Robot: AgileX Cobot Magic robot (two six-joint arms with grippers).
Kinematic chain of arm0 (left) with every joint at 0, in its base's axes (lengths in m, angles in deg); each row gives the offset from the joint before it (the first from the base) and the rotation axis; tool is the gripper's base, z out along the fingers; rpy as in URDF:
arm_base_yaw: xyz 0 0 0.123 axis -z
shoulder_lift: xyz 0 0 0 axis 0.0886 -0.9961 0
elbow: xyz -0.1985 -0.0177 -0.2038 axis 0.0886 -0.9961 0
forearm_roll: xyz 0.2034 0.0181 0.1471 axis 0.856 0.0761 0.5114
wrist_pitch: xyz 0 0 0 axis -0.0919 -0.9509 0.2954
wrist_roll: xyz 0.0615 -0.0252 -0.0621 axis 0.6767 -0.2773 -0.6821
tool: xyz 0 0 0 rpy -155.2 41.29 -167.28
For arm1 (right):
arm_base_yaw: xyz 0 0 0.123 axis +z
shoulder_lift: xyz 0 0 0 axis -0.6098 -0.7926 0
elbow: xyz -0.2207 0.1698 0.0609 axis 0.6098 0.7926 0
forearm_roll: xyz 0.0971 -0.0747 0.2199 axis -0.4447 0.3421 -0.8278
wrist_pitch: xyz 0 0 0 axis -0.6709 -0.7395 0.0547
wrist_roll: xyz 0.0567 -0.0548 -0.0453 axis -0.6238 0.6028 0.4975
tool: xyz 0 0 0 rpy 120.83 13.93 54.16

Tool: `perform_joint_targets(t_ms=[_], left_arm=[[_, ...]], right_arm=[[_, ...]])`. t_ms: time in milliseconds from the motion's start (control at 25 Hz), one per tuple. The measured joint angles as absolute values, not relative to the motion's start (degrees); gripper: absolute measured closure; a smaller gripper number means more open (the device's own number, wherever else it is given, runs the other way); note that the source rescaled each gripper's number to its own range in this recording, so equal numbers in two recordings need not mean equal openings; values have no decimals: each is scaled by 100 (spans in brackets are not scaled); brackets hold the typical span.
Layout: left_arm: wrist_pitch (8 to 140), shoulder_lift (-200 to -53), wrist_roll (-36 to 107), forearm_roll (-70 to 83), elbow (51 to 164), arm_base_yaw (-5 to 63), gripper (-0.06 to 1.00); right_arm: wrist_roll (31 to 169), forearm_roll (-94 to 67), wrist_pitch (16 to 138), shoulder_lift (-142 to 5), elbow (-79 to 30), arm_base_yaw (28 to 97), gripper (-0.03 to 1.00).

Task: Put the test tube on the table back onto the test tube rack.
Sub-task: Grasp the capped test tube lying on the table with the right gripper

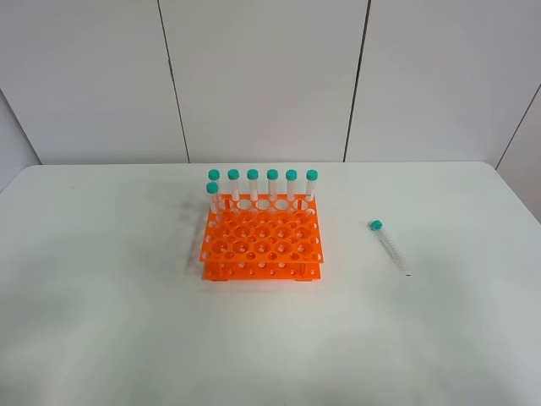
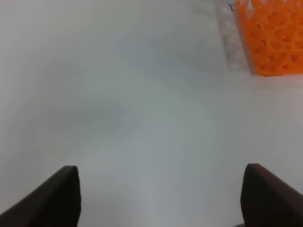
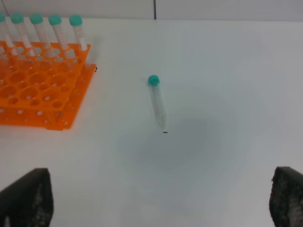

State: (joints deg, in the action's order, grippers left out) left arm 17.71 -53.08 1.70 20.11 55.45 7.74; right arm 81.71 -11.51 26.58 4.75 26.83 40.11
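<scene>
Now: left claw [image 2: 161, 191] spread, empty. Orange rack [image 1: 262, 245] mid-tabletop [image 1: 101, 304]; loose tube [image 1: 390, 246] lies flat at its 3 o'clock, well apart. Right claw [image 3: 158, 198] spread, facing it. Probably light, stiff, slick, prone to roll: pinch just below cap [image 1: 375, 225].

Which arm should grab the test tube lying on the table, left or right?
Right. The test tube lies right of the test tube rack, straight ahead of the open right gripper; the left gripper faces mostly table.
</scene>
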Motion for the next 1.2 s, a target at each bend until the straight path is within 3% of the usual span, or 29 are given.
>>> perform_joint_targets(t_ms=[600,1200], left_arm=[[1771,-5308,170,2011,5545,774,-6],[1771,-5308,170,2011,5545,774,-6]], right_arm=[[7820,-1145,2653,59,2562,4011,-3],[8024,-976,3267,-6041,757,4011,-3]])
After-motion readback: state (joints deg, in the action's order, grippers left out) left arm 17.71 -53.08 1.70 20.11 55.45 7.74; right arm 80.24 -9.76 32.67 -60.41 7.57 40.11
